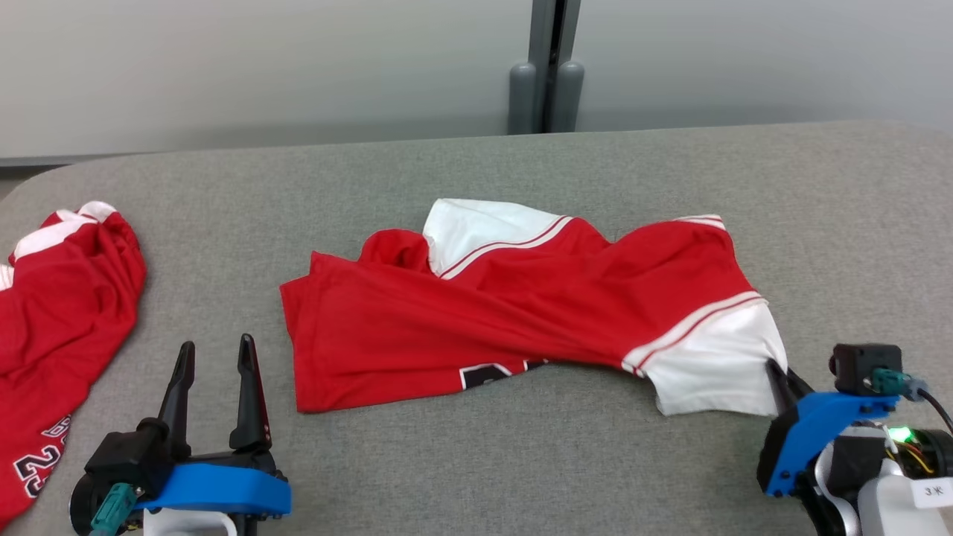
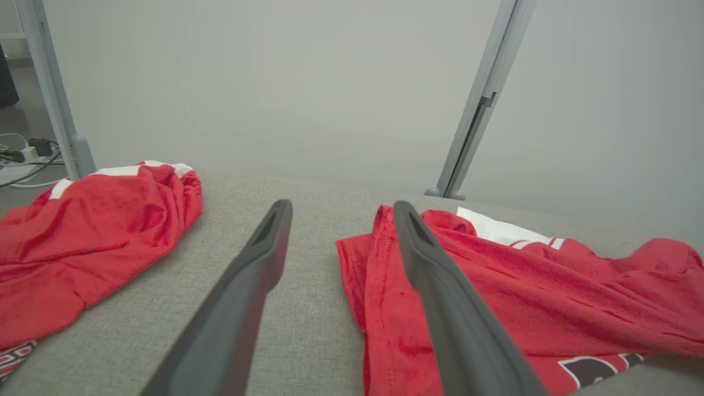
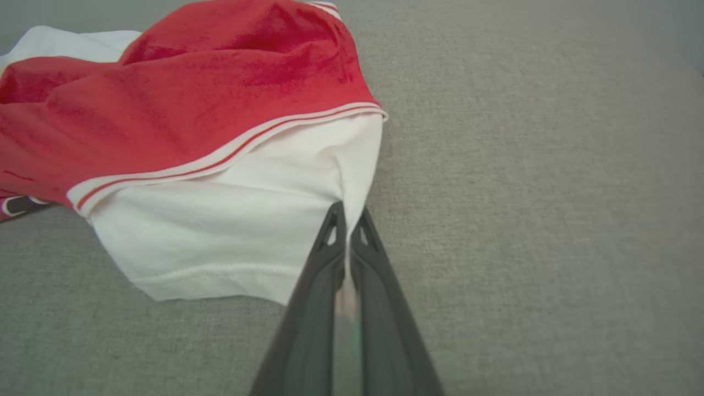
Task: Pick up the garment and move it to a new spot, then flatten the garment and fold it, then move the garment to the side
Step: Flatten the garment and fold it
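A rumpled red-and-white garment (image 1: 521, 313) lies on the grey woven surface (image 1: 521, 461). The right gripper (image 3: 346, 215) jaws pinch its white edge; the left gripper (image 1: 216, 350) jaws gape, empty.

The shirt (image 1: 521, 313) is a red jersey with white sleeves and thin red-and-white striping where the colours meet. It's lying rumpled, stretched sideways across the middle of the grey worktop (image 1: 521, 461), with the bottom hem toward the left edge. Big diagonal creases run through the red body (nowhere near flat). The far sleeve (image 1: 476, 231) points toward the back edge. The near sleeve (image 1: 715, 365) sits at the right end, its corner pinched tight by the right gripper (image 3: 346, 212). A bit of dark print (image 1: 491, 372) peeks out along the front side.
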Motion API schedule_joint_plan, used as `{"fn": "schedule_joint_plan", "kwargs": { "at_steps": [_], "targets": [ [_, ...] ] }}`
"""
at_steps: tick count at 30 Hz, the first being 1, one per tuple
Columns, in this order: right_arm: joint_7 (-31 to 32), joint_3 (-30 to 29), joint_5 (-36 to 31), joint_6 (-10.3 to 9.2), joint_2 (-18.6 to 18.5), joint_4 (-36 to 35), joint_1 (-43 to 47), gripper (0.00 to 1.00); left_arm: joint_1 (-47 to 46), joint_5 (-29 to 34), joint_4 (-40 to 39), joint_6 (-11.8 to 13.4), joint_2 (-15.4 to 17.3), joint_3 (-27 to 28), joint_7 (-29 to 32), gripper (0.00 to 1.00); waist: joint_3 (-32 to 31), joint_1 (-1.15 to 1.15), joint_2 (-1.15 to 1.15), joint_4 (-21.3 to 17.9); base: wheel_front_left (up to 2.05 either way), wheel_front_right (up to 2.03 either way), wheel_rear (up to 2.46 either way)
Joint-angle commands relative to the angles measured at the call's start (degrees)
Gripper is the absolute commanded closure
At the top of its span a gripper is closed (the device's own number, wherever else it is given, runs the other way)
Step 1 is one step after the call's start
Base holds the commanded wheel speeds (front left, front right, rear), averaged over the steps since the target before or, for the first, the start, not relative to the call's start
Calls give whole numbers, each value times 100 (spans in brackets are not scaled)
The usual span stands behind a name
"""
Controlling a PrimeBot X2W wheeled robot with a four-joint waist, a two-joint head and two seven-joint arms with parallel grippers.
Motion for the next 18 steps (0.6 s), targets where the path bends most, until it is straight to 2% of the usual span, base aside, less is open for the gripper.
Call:
{"fn": "schedule_joint_plan", "kwargs": {
  "at_steps": [1,5,6,7,18],
  "targets": [
    [110,-88,7,1,-17,-244,245,100,56,-19,-11,19,10,23,-27,0,-151,0,0,-152,0,0,0],
    [423,-189,156,1,-15,-959,729,100,143,-17,-31,38,9,54,-27,0,-254,0,0,-279,0,0,0],
    [459,-182,165,1,-15,-1075,817,95,157,-16,-33,37,7,49,-27,0,-263,0,0,-291,0,0,0],
    [426,-167,233,1,-14,-1172,886,0,168,-13,-33,33,8,46,-27,0,-274,0,0,-300,0,0,0],
    [-637,-13,691,1,-17,-1453,1248,0,157,48,92,-63,44,-220,151,0,-400,0,0,-215,0,0,0]
  ]
}}
